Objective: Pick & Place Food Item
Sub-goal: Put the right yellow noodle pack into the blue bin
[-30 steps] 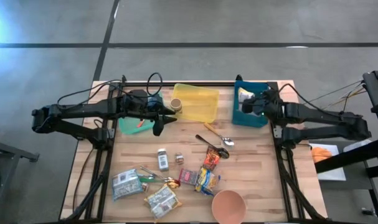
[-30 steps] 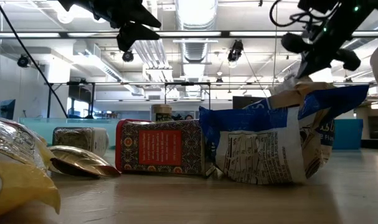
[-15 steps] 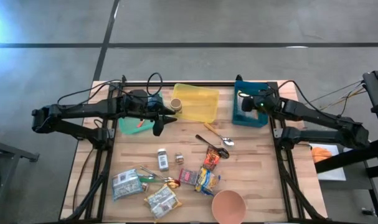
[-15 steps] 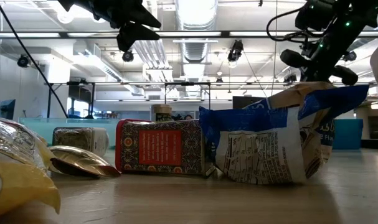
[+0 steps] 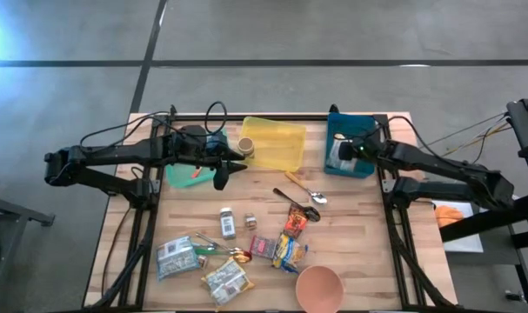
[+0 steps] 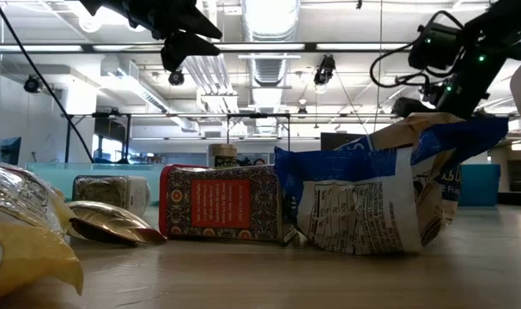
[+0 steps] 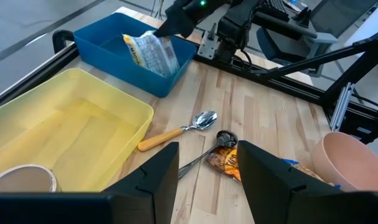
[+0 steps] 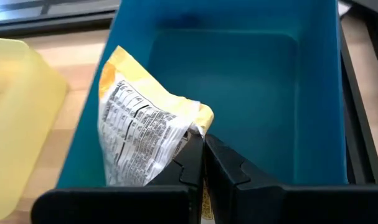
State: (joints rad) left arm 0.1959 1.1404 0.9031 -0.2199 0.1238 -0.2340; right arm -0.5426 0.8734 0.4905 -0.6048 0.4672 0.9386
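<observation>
Lowered right tool (image 8: 202,155), chip bag (image 8: 139,140) pinched

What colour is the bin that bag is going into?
Blue bin; the bag is yellow and white. Right wrist view shows it best.

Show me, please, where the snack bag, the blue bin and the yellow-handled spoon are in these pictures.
snack bag (image 8: 142,140): right wrist view, on its printed side panel.
blue bin (image 8: 263,93): right wrist view, on its bare inner floor.
yellow-handled spoon (image 7: 160,139): left wrist view, on its yellow handle.

Three bins (image 5: 272,143); two spoons (image 5: 309,195); one bowl (image 5: 319,288).
</observation>
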